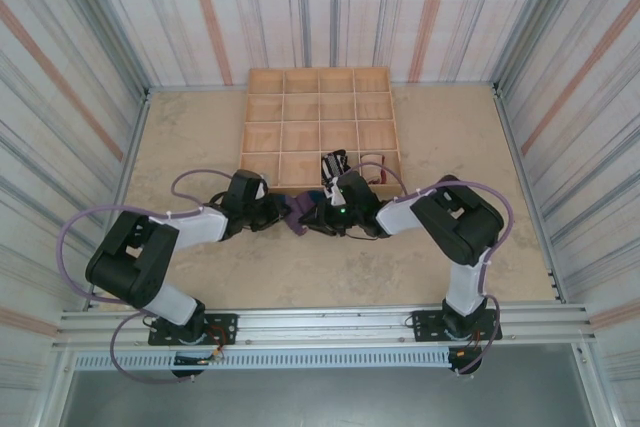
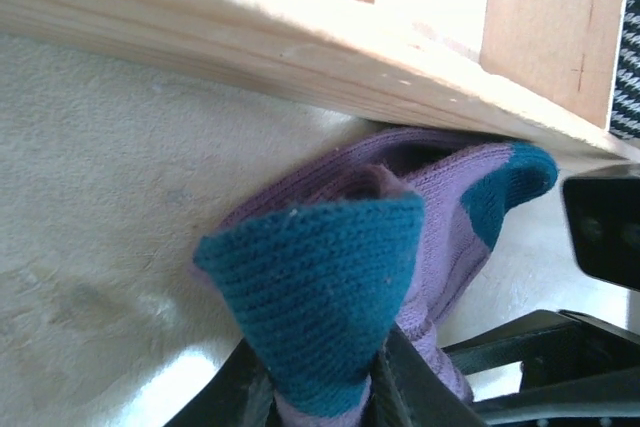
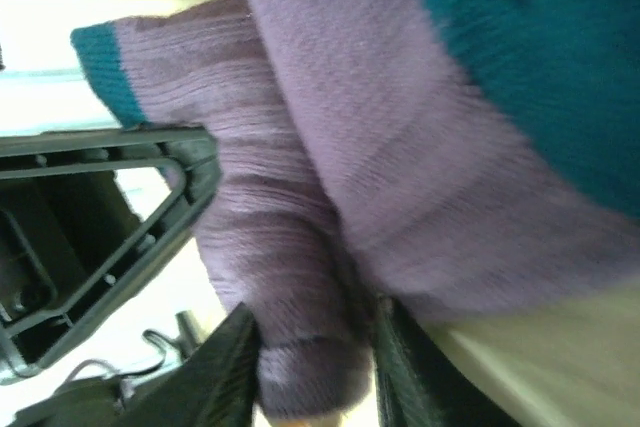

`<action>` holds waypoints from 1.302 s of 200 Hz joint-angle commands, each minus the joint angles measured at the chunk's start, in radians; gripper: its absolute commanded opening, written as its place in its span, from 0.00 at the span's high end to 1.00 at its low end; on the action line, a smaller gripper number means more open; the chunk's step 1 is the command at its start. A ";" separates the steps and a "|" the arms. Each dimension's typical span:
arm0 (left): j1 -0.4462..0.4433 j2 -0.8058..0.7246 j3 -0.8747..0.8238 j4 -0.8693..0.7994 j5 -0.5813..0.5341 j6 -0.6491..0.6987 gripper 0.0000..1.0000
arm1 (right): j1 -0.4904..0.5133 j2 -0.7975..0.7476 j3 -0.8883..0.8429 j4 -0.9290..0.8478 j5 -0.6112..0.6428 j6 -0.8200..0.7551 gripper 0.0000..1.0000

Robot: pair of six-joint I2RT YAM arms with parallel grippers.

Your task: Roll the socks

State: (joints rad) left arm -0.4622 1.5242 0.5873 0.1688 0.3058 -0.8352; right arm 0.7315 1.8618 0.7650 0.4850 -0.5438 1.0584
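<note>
Left end effector (image 2: 322, 392) grips the purple sock (image 2: 330, 267) by its teal end, right end effector (image 3: 315, 372) opens around its purple length, beside the wooden tray (image 1: 262, 137) on the worktop (image 1: 190, 152); we judge rolling in hand; next move needs tight, coordinated turns.

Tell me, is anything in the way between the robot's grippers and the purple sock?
No, nothing visible. The left gripper pinches and the right gripper opens around the purple sock, which lies right beside the wooden tray.

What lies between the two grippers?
The purple sock, bunched up; the top external view shows it spanning from the left gripper to the right gripper, the left clamped on it, the right opening.
</note>
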 commanded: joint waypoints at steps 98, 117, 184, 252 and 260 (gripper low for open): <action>-0.009 -0.267 -0.061 -0.515 -0.004 -0.021 0.87 | 0.500 -0.300 0.082 -0.542 0.884 -0.693 0.26; -0.030 -0.304 -0.074 -0.552 0.001 -0.029 0.87 | 0.610 -0.267 0.093 -0.506 1.029 -0.788 0.23; -0.104 -0.379 -0.165 -0.536 0.006 -0.111 0.87 | 0.831 -0.037 0.198 -0.368 1.366 -1.060 0.26; -0.108 -0.375 -0.168 -0.533 0.019 -0.102 0.86 | 0.804 0.100 0.211 -0.362 1.412 -1.024 0.40; -0.109 -0.375 -0.170 -0.527 0.025 -0.101 0.86 | 0.793 0.103 0.206 -0.365 1.401 -1.010 0.43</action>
State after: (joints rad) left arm -0.5587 1.1339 0.4465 -0.3012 0.3225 -0.9260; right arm 1.5547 1.9305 0.9600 0.1272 0.8333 0.0216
